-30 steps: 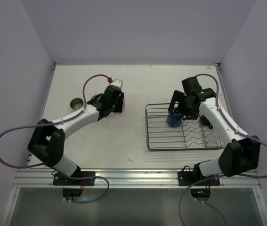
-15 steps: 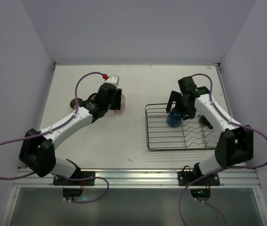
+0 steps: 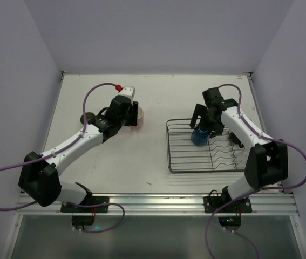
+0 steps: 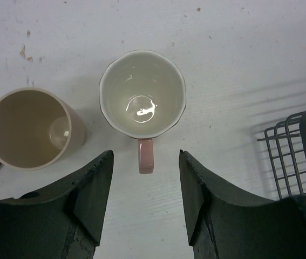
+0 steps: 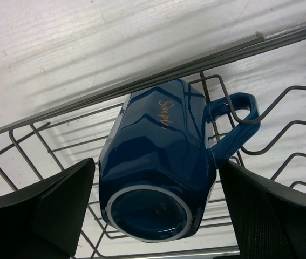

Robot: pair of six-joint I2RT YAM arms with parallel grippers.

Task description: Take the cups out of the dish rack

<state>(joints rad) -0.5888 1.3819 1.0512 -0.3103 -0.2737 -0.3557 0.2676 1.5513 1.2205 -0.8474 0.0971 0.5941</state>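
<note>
"So, what's out of the rack, starting from the left?"

"Furthest left in the top view, you have a dark mug (image 3: 87,117) standing on the table (image 4: 239,48). Next comes a beige mug (image 4: 28,127), upright, and just beside it the pink mug (image 4: 142,94), also upright. Your left gripper (image 4: 144,157) hangs over the pink one with its fingers spread, touching nothing. The mug's handle points into the gap between them. By my count that makes 3 mugs clear of the dish rack (image 3: 181,162)."

"And inside the rack?"

"You have 1 for certain. The blue mug (image 5: 158,156) lies on its side in the rack's far left part, and its handle seems hooked around a wire. Your right gripper (image 5: 155,172) straddles it, with 1 finger on each side. The fingers are spread as wide as they go and neither presses the mug. I cannot find the second beige mug in any view."

"What's left, then?"

"I'd judge you past halfway. You have yet to grip the blue mug, work its handle free of that wire and set it on the table. You must also account for mug number 5."
</note>
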